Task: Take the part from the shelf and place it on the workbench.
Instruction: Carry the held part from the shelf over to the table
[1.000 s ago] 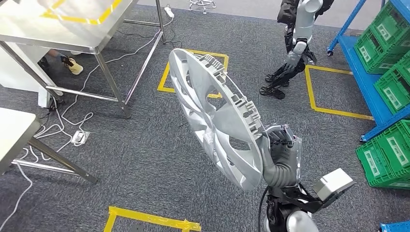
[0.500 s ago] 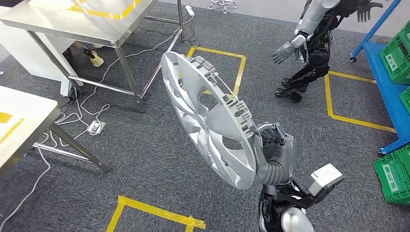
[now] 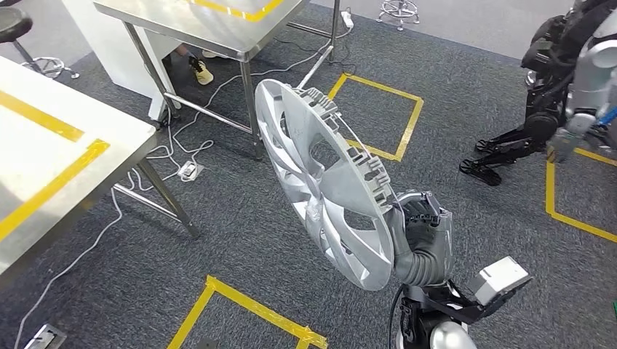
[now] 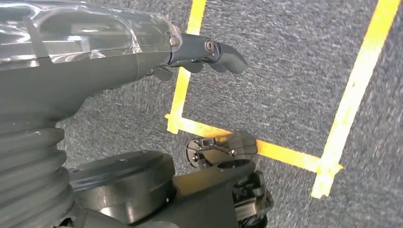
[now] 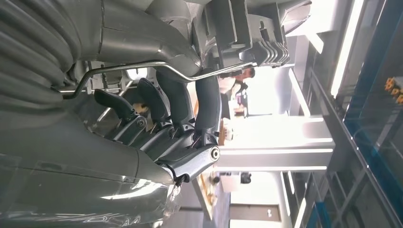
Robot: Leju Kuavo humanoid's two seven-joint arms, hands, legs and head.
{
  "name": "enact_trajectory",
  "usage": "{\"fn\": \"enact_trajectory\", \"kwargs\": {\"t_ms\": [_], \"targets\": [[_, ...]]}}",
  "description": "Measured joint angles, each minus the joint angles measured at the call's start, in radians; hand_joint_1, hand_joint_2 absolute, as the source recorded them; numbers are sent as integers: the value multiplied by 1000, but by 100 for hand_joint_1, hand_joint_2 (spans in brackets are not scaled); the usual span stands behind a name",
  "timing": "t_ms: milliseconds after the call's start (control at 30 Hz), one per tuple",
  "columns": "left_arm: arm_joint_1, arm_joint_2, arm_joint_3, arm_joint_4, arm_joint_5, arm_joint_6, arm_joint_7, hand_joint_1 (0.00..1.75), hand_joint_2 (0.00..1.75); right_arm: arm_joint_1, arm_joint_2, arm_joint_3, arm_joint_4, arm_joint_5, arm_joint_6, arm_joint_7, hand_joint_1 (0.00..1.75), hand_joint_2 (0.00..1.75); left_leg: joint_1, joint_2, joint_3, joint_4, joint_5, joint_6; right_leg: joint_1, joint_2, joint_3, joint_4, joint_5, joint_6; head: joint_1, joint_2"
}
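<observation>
The part is a large silver wheel cover (image 3: 320, 182), held on edge in front of me above the carpet. My right hand (image 3: 422, 229) grips its lower rim from behind. In the right wrist view the dark fingers (image 5: 180, 109) curl around the ribbed back of the wheel cover (image 5: 237, 33) and its wire ring. A white workbench (image 3: 44, 167) marked with yellow tape stands at the left. My left hand (image 4: 142, 57) hangs over the floor, its fingers (image 4: 216, 52) loosely extended and holding nothing.
A steel table (image 3: 211, 22) stands at the back left, with cables and a power strip (image 3: 188, 169) on the carpet beneath. Another robot (image 3: 560, 94) stands at the far right. Yellow tape squares (image 3: 378, 116) mark the floor. A stool (image 3: 14, 22) is at the far left.
The camera has turned left, so the whole scene has slid right and the workbench now takes up more of the left side. The wheel cover stays in my right hand.
</observation>
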Motion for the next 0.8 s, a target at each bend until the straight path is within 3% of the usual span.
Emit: {"fn": "enact_trajectory", "kwargs": {"t_ms": [67,133,200,267,333,367,400,467,533,600,667,700,733,800], "targets": [[-1,-2,0,0,-1,0,1,0,175,0,0,0,-1,0,-2,0,175,175,2,-17,-6,0,4,-6,4,19,27,-66,19,-6,2,0],[0,-3,0,0,-2,0,2,0,175,0,0,0,-2,0,-3,0,175,175,4,-32,-14,-1,9,-16,4,7,32,-83,18,-6,5,0],[2,-3,0,0,-3,0,3,0,175,0,0,1,-2,0,-4,0,175,175,1,-1,-31,20,-10,-25,-1,-11,37,-102,23,-6,2,0],[2,-3,0,0,-3,0,3,0,175,1,0,1,-4,0,-4,-1,175,175,4,48,-73,109,-68,-34,-3,-30,40,-113,29,-7,-11,0],[1,-3,0,0,-3,0,3,0,175,2,0,1,-5,-1,-4,-1,175,175,12,61,-126,224,-117,-45,-3,-51,40,-112,28,-8,-23,0],[2,-3,0,0,-3,0,3,0,175,3,0,1,-5,-2,-5,-1,175,175,16,62,-140,253,-121,-50,-3,-61,40,-111,27,-7,-27,0],[2,-3,0,0,-3,0,3,0,175,3,0,1,-5,-2,-5,-1,175,175,20,64,-136,248,-106,-54,-4,-71,41,-110,26,-4,-30,0],[2,-2,0,0,-3,1,3,0,175,4,0,2,-5,-3,-5,-1,175,175,25,85,-78,140,-42,-61,-6,-88,42,-103,19,5,-38,0],[1,-2,0,0,-4,3,2,0,175,4,0,2,-5,-3,-5,-1,175,175,19,129,-21,32,-8,-55,-4,-100,43,-94,12,17,-47,0],[1,-2,0,0,-4,3,2,0,175,3,0,3,-6,-3,-5,-1,175,175,12,143,-11,7,-8,-38,0,-112,43,-91,9,26,-48,0],[1,-2,0,0,-4,3,1,0,175,2,0,3,-7,-3,-5,-1,175,175,11,121,-14,5,-4,-23,-2,-123,45,-90,5,32,-43,0],[1,-2,0,0,-4,4,1,0,175,1,0,3,-7,-4,-5,-1,175,175,12,110,-14,4,-1,-18,-4,-116,43,-79,-6,36,-41,0],[1,-1,0,0,-4,4,1,0,175,1,0,3,-8,-4,-5,-1,175,175,14,99,-14,3,1,-12,-7,-100,33,-51,-28,41,-38,0],[0,-1,0,0,-4,5,0,0,175,1,0,3,-7,-4,-5,-1,175,175,14,76,-14,2,4,-4,-9,-59,-15,63,-93,46,-28,0]]}}
